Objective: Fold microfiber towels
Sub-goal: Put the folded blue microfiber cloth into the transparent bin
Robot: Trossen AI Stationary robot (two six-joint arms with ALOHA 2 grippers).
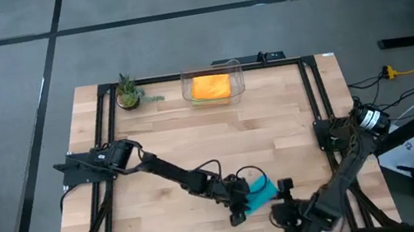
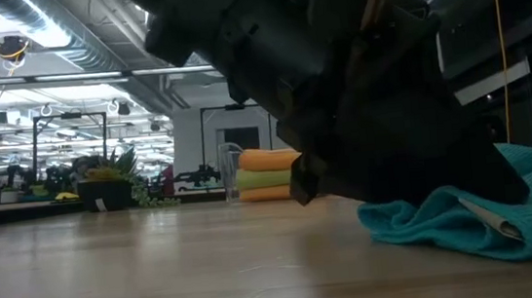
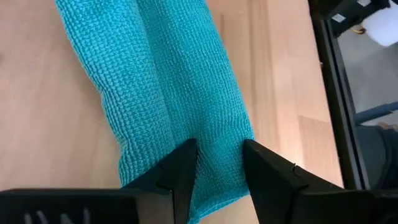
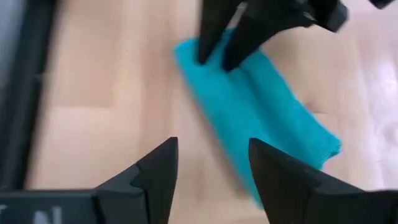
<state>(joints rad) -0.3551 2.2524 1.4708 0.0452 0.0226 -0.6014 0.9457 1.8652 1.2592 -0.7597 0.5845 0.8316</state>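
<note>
Right gripper: at the near table edge, just short of the teal towel; fingers apart, nothing between them.
Left gripper: down on the near end of the teal towel; fingers part-open, straddling a ridge of the cloth; whether actually pinching, cannot tell.
Teal towel: near front edge, right of centre, lying as a long bunched double roll rather than a flat fold; one end rumpled in the low view.
Table: bare wood through the middle.
Bin: at the far edge, centre, holding folded towels, orange on top, a lime green layer under it in the low view.
Plant: far edge, left of the bin.
Risk, slip: probably a thin pinch on a soft ridge; cloth likely to pull free if lifted.
Risk, crowding: both grippers close together over one small cloth; contact between them possible.
Risk, shape: bunched layers likely to fold crooked unless flattened first.
</note>
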